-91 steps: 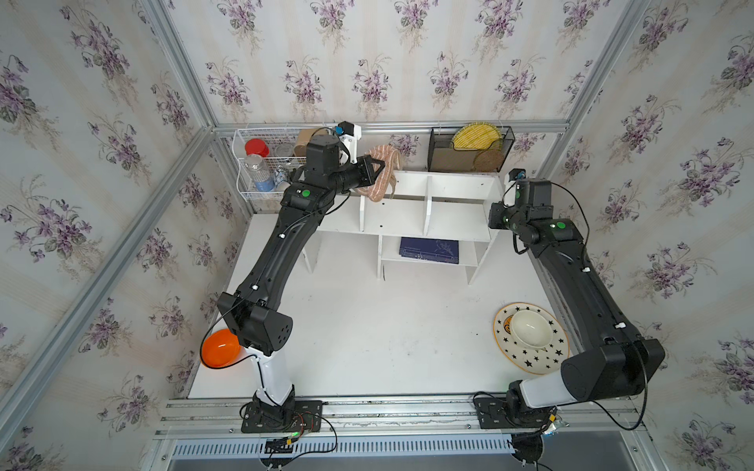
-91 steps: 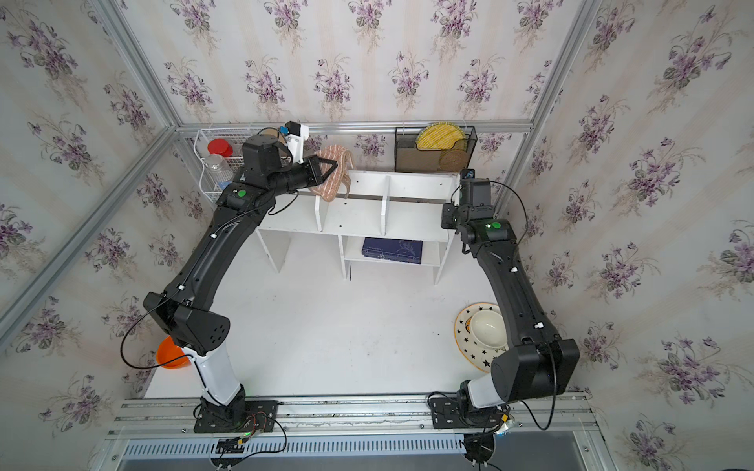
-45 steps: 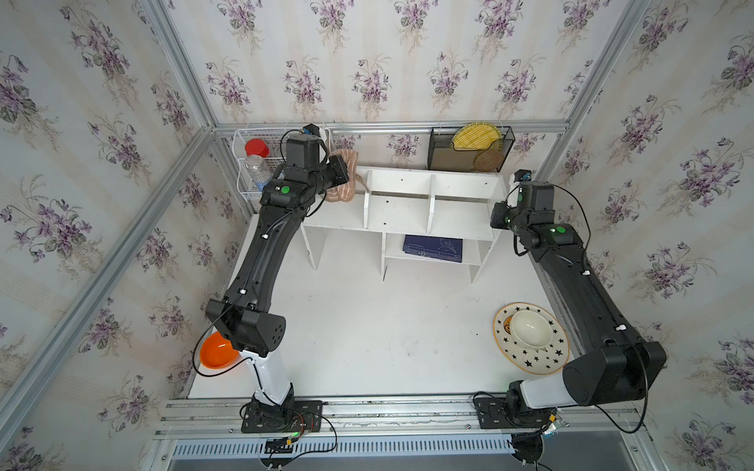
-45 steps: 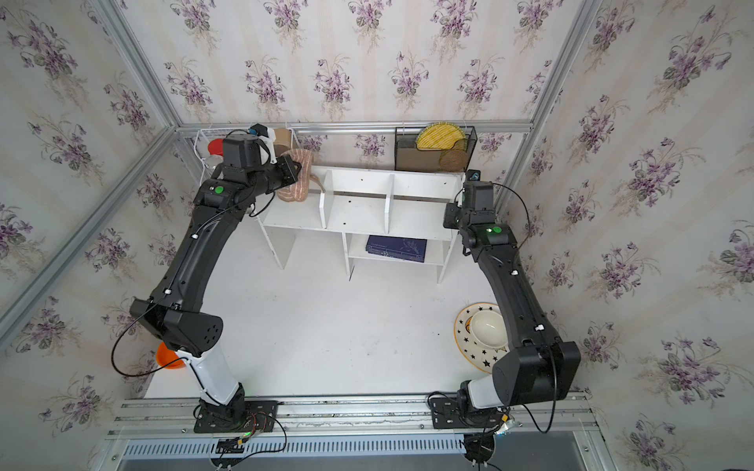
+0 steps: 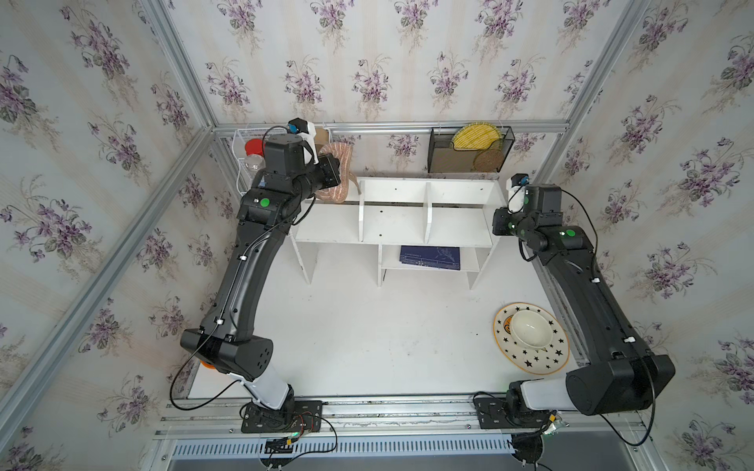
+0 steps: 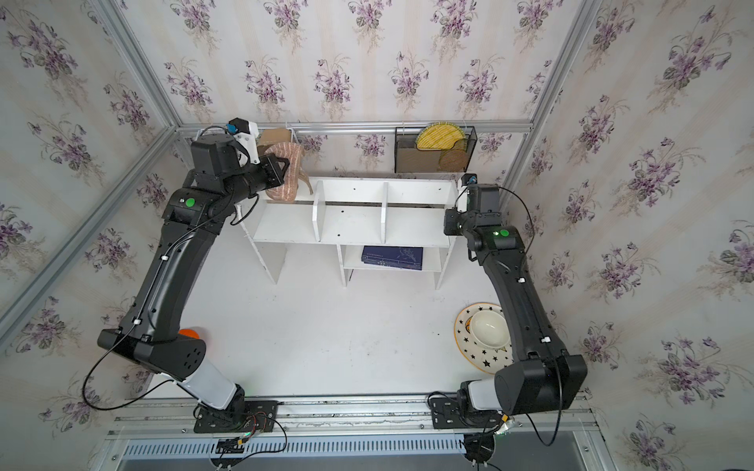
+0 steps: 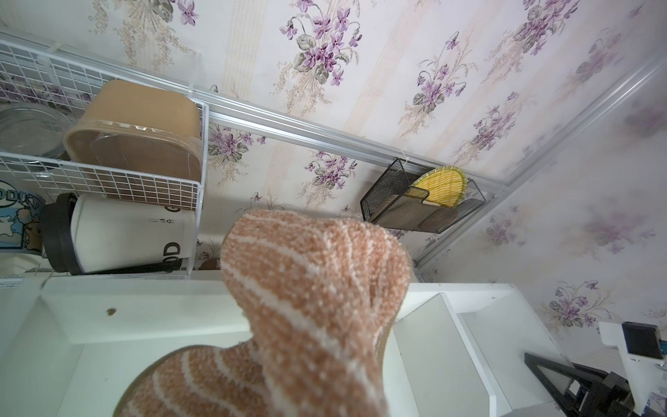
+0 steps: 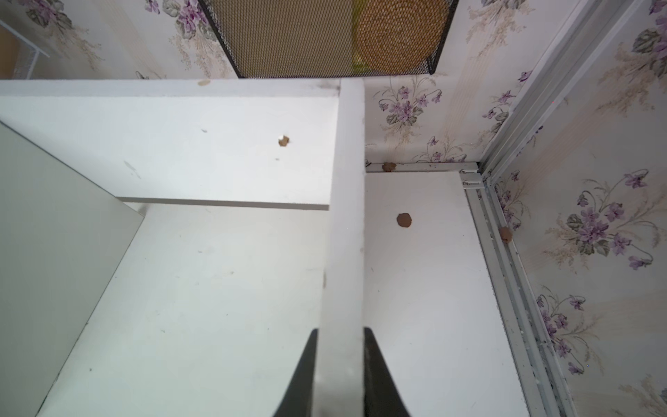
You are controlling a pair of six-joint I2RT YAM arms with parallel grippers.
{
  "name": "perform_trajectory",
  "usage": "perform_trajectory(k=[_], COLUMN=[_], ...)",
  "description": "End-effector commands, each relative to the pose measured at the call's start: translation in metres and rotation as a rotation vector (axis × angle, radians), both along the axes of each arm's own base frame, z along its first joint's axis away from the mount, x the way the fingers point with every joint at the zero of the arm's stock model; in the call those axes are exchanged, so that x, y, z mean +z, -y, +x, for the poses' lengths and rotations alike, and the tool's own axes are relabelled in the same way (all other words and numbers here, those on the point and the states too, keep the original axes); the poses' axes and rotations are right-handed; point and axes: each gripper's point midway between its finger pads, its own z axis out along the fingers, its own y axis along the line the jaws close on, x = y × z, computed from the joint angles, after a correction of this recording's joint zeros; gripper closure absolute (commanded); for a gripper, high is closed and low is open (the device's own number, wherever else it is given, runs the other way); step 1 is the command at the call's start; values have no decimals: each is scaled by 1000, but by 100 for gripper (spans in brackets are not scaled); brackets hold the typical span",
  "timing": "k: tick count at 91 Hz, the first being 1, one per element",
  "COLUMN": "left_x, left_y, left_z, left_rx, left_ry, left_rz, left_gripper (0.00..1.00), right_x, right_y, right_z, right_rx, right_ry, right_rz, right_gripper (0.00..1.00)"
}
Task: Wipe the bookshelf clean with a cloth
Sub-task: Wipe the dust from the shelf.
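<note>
The white bookshelf [image 5: 391, 222] [image 6: 351, 222] stands against the back wall in both top views. My left gripper [image 5: 332, 172] [image 6: 281, 169] is shut on the tan striped cloth [image 5: 342, 169] [image 6: 289, 171], at the back of the shelf's left compartment beside the first divider. In the left wrist view the cloth [image 7: 314, 289] fills the foreground and hides the jaws. My right gripper [image 5: 498, 220] [image 6: 451, 222] [image 8: 339, 334] is shut on the bookshelf's right side panel [image 8: 344, 216], one black finger [image 8: 306, 364] on each face.
A white wire basket [image 5: 245, 163] with jars and cups hangs back left, a black mesh rack [image 5: 469, 153] back right. A dark blue book [image 5: 430, 257] lies on the lower shelf. A starred plate with a bowl [image 5: 530, 338] sits front right. Brown crumbs [image 8: 404, 220] lie beside the shelf.
My left arm has carried the cloth leftward from the first divider into the left compartment. The right gripper has stayed on the side panel.
</note>
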Motion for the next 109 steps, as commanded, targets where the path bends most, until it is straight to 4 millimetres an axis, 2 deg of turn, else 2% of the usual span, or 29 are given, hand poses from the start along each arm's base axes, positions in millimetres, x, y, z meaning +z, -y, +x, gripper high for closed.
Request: perform_trajectory(k=[1,10,18,24,45,57,68,73,87,94,109], left_x=[1,-5,-13,-21,-31,-39,-48,-47,-54,-56,-53], left_y=[2,7,18,33,85,88,68,48,-24,-51,-77], left_z=[-4,-3,-1,3,8,10,9,6,4,2,-3], left_rx=[-21,-35,-62,-90,-182,-169,-107,-64,84,132,181], left_ry=[7,-8,-28,-48,-67,-93,-118,-119,-167,-182,-179], left_rz=[5,-2,-7,-12,0,6,50,49,4,-5,6], left_gripper=[100,100,100,100,100,100,100,100,100,100,100], right_x=[37,40,30,24,17,14,9,7,7,9,4], right_y=[-42,-39,-38,-35,-26,-15,-13,-14,-14,-13,-11], right_z=[-7,-5,-1,-1,-1,-5,-6,-5,-6,-6,-7], right_rx=[178,147,102,63,3,-61,-70,-70,-72,-81,-93], right_ry=[83,65,17,7,-13,-21,-31,-36,-33,-30,-40], right_rz=[179,183,173,172,173,155,146,146,154,153,155], right_gripper=[100,100,100,100,100,100,100,100,100,100,100])
